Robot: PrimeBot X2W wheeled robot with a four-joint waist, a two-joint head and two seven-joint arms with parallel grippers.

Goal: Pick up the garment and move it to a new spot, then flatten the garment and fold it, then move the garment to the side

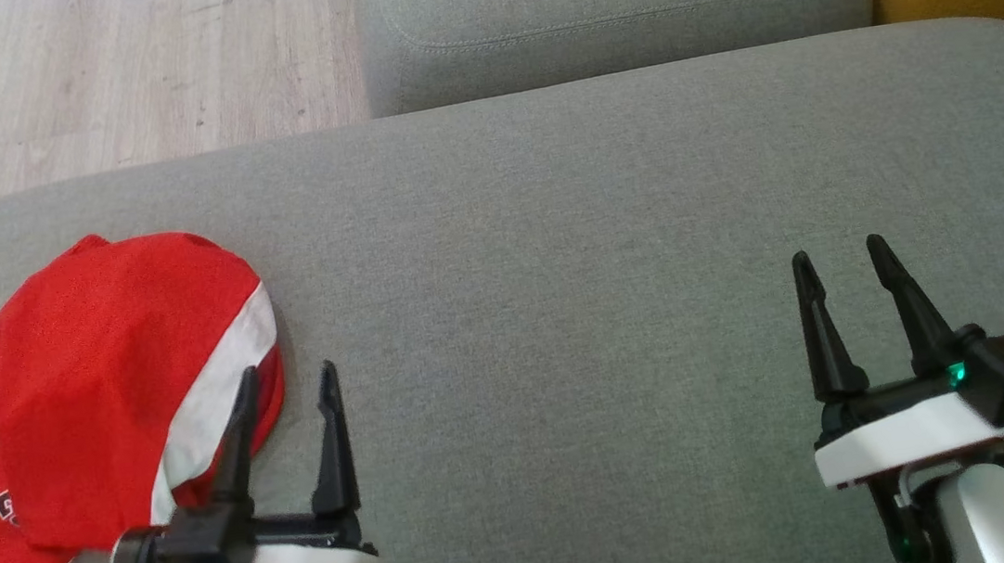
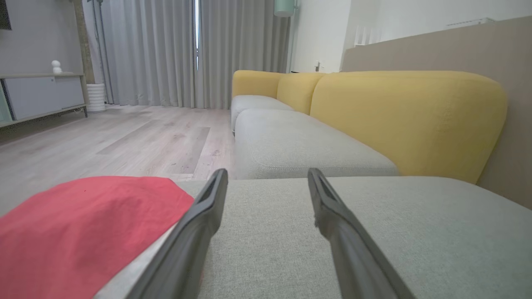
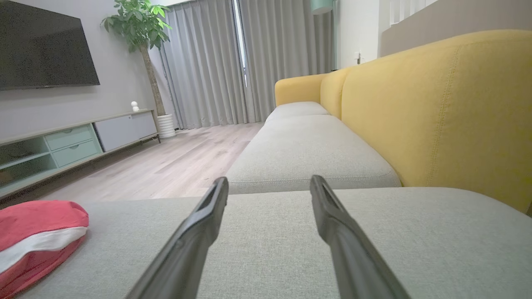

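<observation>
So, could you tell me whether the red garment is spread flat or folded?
Loosely folded: the garment lies in a compact mound, layers overlapping at its edge.

red garment (image 1: pixel 100 361) with white stripe, folded in rounded heap, lying on grey cushion's left end.

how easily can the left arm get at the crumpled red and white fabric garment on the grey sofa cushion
Probably easily: the open left gripper hangs right at the edge of the red and white garment, with nothing between them.
</observation>
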